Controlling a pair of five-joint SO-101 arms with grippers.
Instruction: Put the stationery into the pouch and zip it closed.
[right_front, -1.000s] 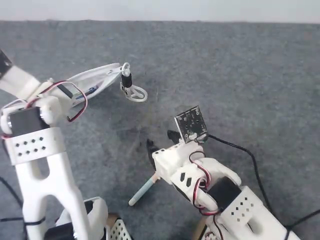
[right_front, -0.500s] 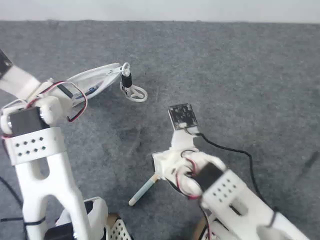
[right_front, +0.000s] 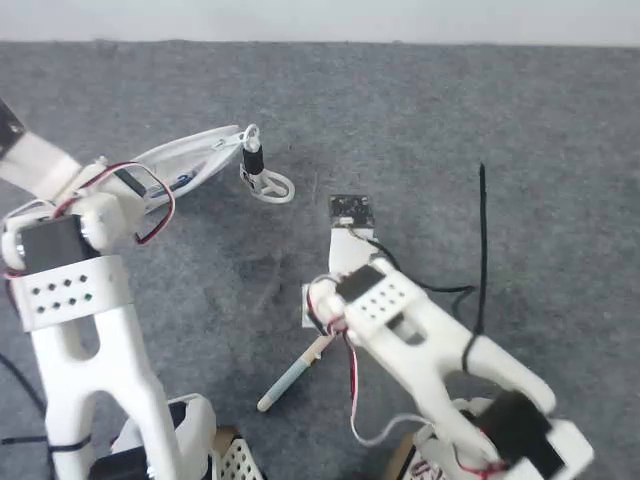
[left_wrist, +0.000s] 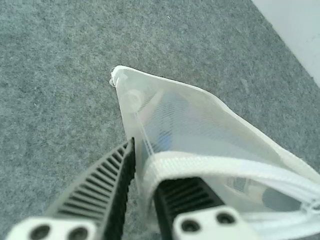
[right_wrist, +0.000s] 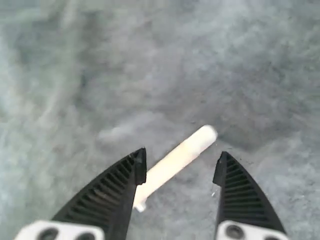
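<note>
The right pincer (right_wrist: 182, 155) is held wide open, and nothing is gripped. The pen (right_wrist: 172, 165), a slim, smooth, cream cylinder, is straddled by its ribbed black fingers (right_wrist: 115, 190), with bare grey felt-like worktop (right_front: 520, 130) on all sides. The left pincer (left_wrist: 144, 162) is clamped on the white-hemmed edge of the translucent mesh pouch (left_wrist: 200, 125), well apart from the right pincer.

The left arm (right_front: 75, 290) and right arm (right_front: 420, 340) are white plastic with black motors, rows of small round holes and looping red-and-white wires (right_front: 168, 202). A black cable (right_front: 481, 240) and small circuit board (right_front: 350, 210) belong to the right. The fingers (right_wrist: 120, 185) are black and ribbed.
</note>
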